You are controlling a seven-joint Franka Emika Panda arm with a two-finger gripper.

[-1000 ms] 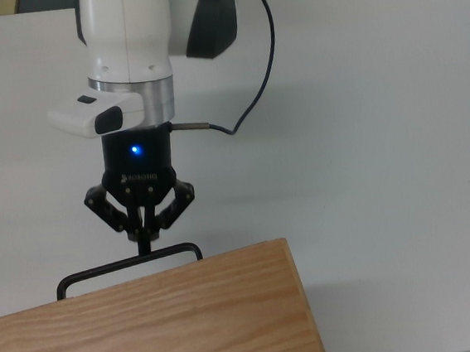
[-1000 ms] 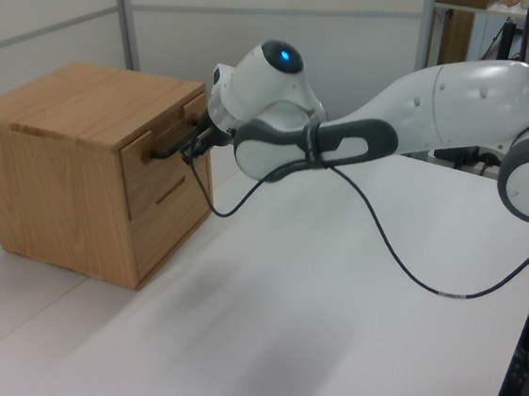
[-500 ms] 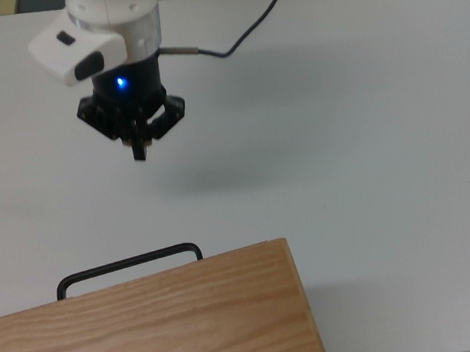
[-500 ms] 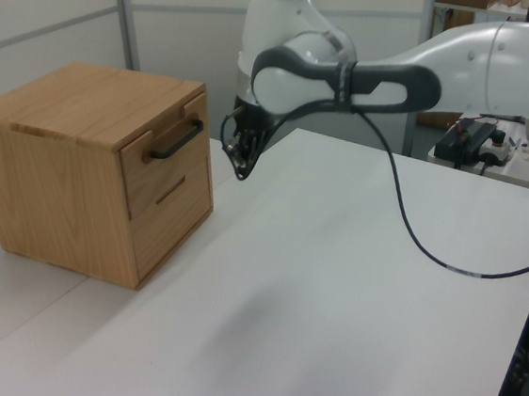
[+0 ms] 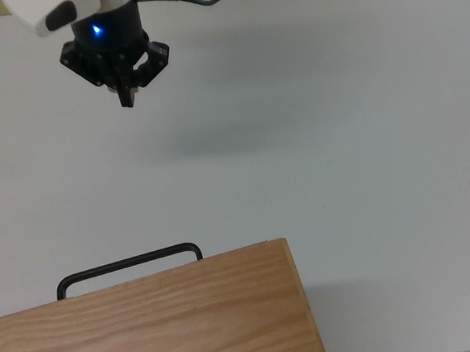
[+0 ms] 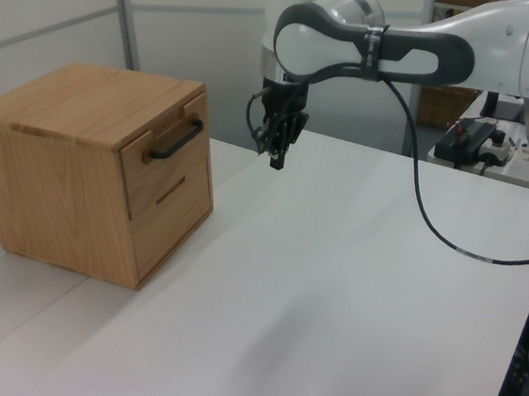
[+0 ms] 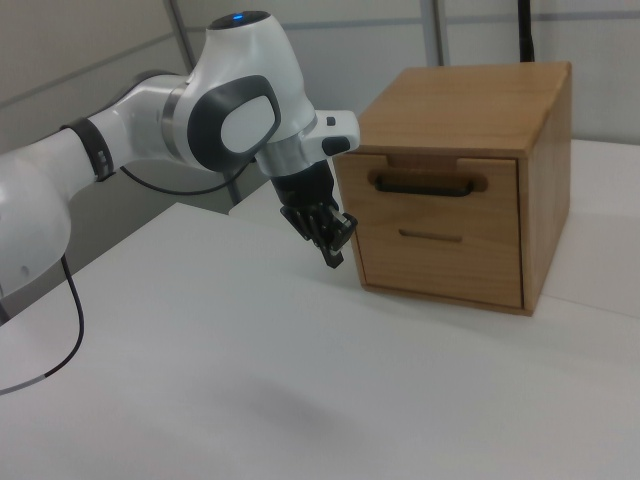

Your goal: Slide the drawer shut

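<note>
Hanging clear of the drawer (image 7: 440,196), the gripper (image 6: 276,160) is pinched shut on nothing; rigid wood likely slides easily, best pushed at its handle (image 5: 127,264).

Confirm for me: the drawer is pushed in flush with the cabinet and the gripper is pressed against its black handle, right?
Not quite. The drawer does sit flush, but the gripper is not on the black handle; the left view shows it hanging above the table, well clear of the cabinet.

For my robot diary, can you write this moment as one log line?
drawer: pushed in, front flush | hand: shut, empty, away from handle | table: bare under hand
</note>
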